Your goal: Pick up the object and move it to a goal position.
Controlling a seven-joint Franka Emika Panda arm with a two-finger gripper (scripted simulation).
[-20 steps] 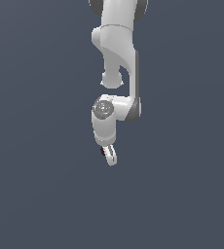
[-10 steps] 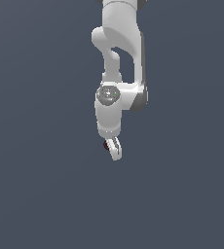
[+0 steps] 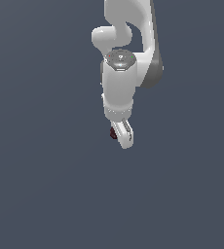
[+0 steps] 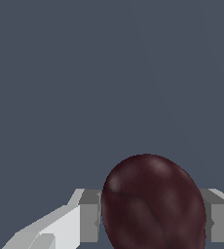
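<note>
Background: a flat, dark blue-gray space [image 3: 46, 194] fills both views. I cannot tell if it is a floor, a wall or a bench.

Arm: the big white robot arm [image 3: 126, 44] comes down from the top edge of the exterior view. It has round white joints, and a gray band runs along the side toward the exterior view's right. A round gray cap [image 3: 121, 58] with tiny dots sits on one joint.

Wrist part: a thick white tube [image 3: 118, 95] hangs under the cap and points down.

Gripper: the gripper [image 3: 120, 133] sits at the low end of the arm, near the middle of the exterior view.

Fingers: in the wrist view, the fingers [image 4: 87, 214] are white with gray pads. One sits on each side of the ball, and both pads press on it. They are clamped on the ball.

Ball: the ball [image 4: 153, 204] is dark red, shiny and a bit egg-shaped, with faint lines on its skin. It is held between the fingers. In the exterior view it is only a tiny dark red spot [image 3: 113, 133] that peeks out beside the white finger.

Around it: only plain background shows beside the arm and the ball.
</note>
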